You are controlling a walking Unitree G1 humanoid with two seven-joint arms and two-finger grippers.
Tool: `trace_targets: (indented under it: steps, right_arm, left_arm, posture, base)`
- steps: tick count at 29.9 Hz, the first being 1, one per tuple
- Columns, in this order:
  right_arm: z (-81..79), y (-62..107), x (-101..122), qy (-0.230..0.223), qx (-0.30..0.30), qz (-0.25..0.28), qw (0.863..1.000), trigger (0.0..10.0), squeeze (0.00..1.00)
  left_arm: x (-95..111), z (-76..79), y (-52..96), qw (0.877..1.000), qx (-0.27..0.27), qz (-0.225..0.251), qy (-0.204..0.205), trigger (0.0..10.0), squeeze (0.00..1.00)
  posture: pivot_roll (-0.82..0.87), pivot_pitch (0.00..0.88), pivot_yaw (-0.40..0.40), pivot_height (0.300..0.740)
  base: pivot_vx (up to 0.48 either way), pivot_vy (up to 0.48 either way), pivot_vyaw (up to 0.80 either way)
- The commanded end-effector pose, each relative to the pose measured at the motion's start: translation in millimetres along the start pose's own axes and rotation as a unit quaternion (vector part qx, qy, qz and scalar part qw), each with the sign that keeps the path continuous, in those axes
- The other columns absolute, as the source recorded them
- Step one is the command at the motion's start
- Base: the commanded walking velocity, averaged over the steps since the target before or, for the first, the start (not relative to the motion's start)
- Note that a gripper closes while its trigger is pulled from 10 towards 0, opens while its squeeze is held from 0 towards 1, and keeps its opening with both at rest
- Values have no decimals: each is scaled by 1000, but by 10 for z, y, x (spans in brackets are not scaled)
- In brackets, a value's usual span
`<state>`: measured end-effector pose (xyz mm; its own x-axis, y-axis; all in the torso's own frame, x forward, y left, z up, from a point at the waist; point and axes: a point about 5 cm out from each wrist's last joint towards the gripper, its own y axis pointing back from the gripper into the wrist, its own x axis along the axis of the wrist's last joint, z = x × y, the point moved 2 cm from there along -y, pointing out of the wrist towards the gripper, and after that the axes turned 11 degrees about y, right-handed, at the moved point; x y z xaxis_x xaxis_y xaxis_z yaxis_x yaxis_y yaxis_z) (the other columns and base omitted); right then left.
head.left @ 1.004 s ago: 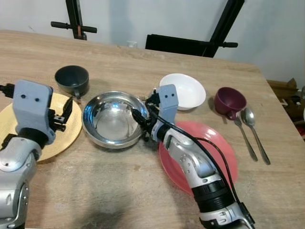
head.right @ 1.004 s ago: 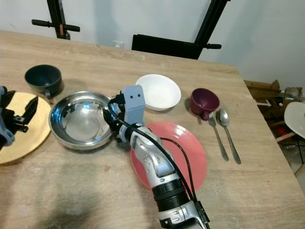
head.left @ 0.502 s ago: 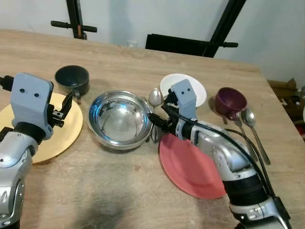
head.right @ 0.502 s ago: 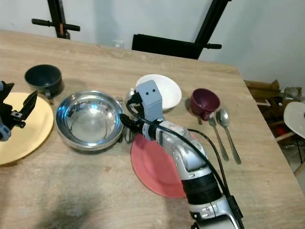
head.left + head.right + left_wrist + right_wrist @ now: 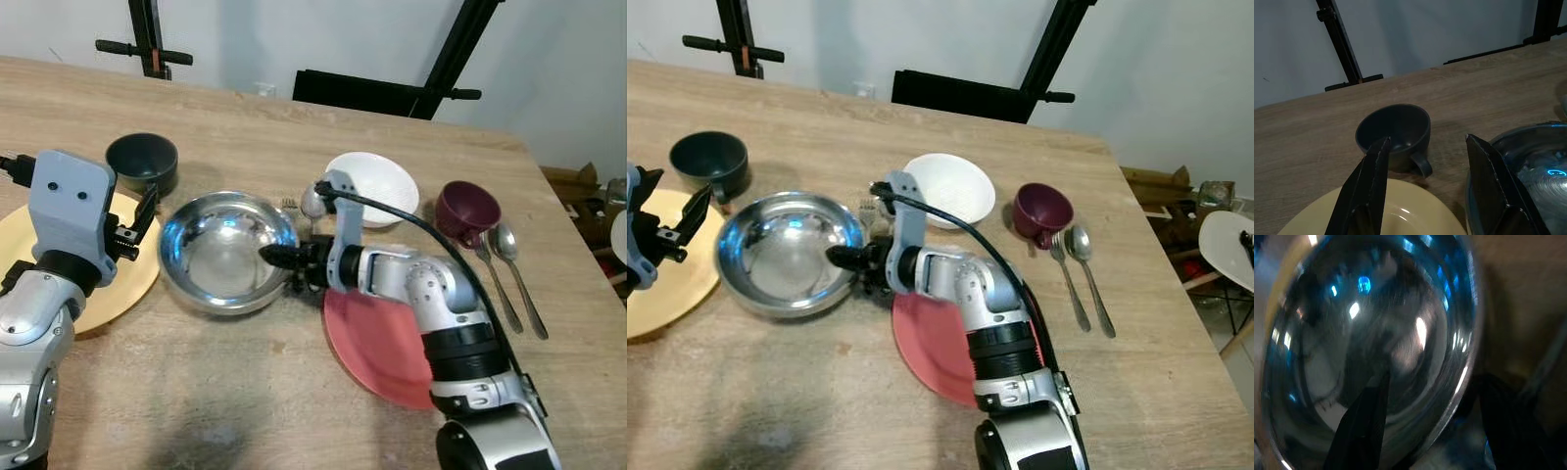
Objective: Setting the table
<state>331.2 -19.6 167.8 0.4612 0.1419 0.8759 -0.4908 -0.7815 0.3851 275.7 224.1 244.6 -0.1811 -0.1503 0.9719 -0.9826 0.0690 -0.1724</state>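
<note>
Nearest on the wooden table [image 5: 225, 401]: two plates, one red [image 5: 377, 338] partly covered by the right forearm, one yellow [image 5: 132, 269] half hidden behind the left wrist housing. Between them one steel bowl [image 5: 220, 250], its right rim between the right gripper's open fingers, one black finger lying inside the bowl, the other outside under the rim. In the right wrist view, bowl interior [image 5: 1371, 347] blurred, full of blue and white reflections; one finger [image 5: 1359, 426] dark against it.

Left gripper [image 5: 1425, 186] hovering above the yellow plate's far edge, fingers spread apart and holding nothing, pointed toward the dark mug [image 5: 1393, 129].

Farther back: two mugs, dark one [image 5: 142, 162] beyond the yellow plate, maroon one [image 5: 468, 211] beyond the red plate. One white bowl [image 5: 377, 181] between them. Beside the maroon mug, a fork [image 5: 493, 279] and a spoon [image 5: 516, 274] lying side by side. Another spoon [image 5: 312, 203] and fork tines just behind the steel bowl, mostly hidden by the right wrist.
</note>
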Motion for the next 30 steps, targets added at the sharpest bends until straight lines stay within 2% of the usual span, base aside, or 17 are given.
trace_targets:
  steps: [1,4,5,6,7,8,9,11,13,14,17,22,23,24,30]
  right_arm:
    - [101,12,-197,-4,-20,-42,999,10000,0]
    - [126,10,-269,-8,-25,-61,998,10000,0]
    - [121,3,-315,-16,-23,-70,997,9137,0]
    - [116,-2,-340,-23,-21,-77,997,9137,0]
    - [104,-9,-361,-26,-18,-82,996,3765,0]
    - [104,-9,-361,-26,-18,-82,996,3765,0]
    - [95,-14,-367,-30,-16,-83,996,0,0]
    - [107,-28,-311,-44,-20,-66,997,0,0]
    - [133,-40,-164,-67,-26,-20,997,0,0]
    - [133,-40,-164,-67,-26,-20,997,0,0]
    - [129,-39,32,-93,-23,40,995,0,0]
    - [92,1,200,-102,-19,97,990,0,0]
    - [92,1,200,-102,-19,97,990,0,0]
    - [89,20,239,-107,-22,119,987,0,0]
    - [81,34,242,-111,-35,140,983,0,0]
  left_arm:
    - [-1,48,23,1000,-4,-1,1,10000,0]
    - [-2,55,28,1000,-2,0,3,10000,0]
    - [-6,59,33,1000,-1,0,4,10000,0]
    - [-8,64,37,1000,-1,-1,5,10000,0]
    - [-10,68,40,1000,0,-1,5,10000,0]
    - [-10,68,40,1000,0,-1,5,10000,0]
    - [-12,70,42,1000,0,-1,5,10000,0]
    - [-11,69,42,1000,1,-1,5,10000,0]
    - [-8,69,43,1000,2,0,5,10000,0]
    - [-8,69,43,1000,2,0,5,10000,0]
    - [-15,84,41,1000,0,-2,6,10000,0]
    - [-25,110,27,1000,-5,-4,4,10000,0]
    - [-25,110,27,1000,-5,-4,4,10000,0]
    - [-25,123,14,1000,-6,-4,5,10000,0]
    - [-28,138,0,1000,-12,-4,5,10000,0]
  posture:
    - [28,76,-136,740]
    - [27,80,-143,740]
    - [27,80,-143,740]
    - [27,83,-147,740]
    - [29,84,-148,740]
    - [29,84,-148,740]
    - [29,84,-148,740]
    - [29,84,-148,740]
    - [32,87,-151,740]
    - [32,87,-151,740]
    - [32,90,-139,740]
    - [30,91,-134,740]
    - [30,91,-134,740]
    - [30,91,-134,740]
    - [28,91,-121,740]
  base:
    - [0,0,0]
    - [0,0,0]
    - [0,0,0]
    - [0,0,0]
    - [0,0,0]
    - [0,0,0]
    - [0,0,0]
    - [0,0,0]
    - [0,0,0]
    - [0,0,0]
    - [0,0,0]
    - [0,0,0]
    - [0,0,0]
    - [0,0,0]
    - [0,0,0]
